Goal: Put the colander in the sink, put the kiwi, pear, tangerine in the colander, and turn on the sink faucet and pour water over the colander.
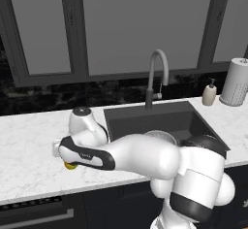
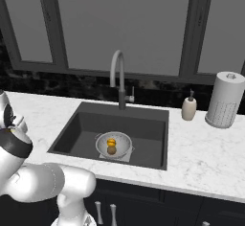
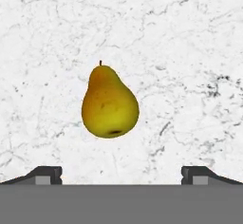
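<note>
Colander [image 2: 114,145] sits on the floor of the sink [image 2: 143,124], below the gooseneck faucet [image 2: 118,79]. Inside it lie the tangerine [image 2: 111,142] and, just beside it, the kiwi [image 2: 111,150]. The pear [image 3: 109,102] lies on its side on the white marble counter [image 3: 190,52], left of the sink. Gripper [image 3: 121,174] hangs directly above the pear, fingers spread wide and not touching the fruit.
</note>
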Available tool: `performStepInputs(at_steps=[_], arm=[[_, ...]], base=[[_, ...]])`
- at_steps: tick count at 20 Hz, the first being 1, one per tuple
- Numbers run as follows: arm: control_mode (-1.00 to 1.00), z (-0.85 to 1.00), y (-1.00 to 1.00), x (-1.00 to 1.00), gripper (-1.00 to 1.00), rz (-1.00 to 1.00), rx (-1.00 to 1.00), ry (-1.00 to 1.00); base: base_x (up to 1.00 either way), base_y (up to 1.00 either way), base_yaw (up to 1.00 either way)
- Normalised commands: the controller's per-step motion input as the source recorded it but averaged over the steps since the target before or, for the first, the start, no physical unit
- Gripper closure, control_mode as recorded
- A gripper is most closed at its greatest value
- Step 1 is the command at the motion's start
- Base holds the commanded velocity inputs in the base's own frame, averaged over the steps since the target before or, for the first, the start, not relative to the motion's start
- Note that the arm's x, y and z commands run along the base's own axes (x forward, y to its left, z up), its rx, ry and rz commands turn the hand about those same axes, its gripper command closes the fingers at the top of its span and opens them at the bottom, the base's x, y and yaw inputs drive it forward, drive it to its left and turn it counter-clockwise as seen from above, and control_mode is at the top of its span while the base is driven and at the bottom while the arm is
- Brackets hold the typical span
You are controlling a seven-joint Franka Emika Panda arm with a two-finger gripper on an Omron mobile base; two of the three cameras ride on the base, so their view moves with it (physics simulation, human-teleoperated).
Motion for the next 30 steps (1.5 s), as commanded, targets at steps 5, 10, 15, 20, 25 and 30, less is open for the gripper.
performStepInputs(at_steps=[5, 10, 15, 20, 25, 30], arm=[[-1.0, -0.33, 0.05, 0.23, -1.0, -0.03, -0.02, 0.0], [-1.0, -0.35, 0.13, 0.17, -1.0, -0.01, 0.0, 0.01], [-1.0, -0.3, 0.17, 0.14, -1.0, 0.0, 0.0, 0.0], [-1.0, -0.24, 0.14, 0.11, -1.0, 0.0, 0.0, 0.0], [-1.0, -0.31, 0.07, 0.04, -1.0, 0.0, 0.0, 0.01], [-1.0, -0.17, -0.08, 0.03, 1.0, 0.0, -0.05, 0.0]], base=[[0.0, 0.0, 0.0], [0.0, 0.0, 0.0], [0.0, 0.0, 0.0], [0.0, 0.0, 0.0], [0.0, 0.0, 0.0], [0.0, 0.0, 0.0]])
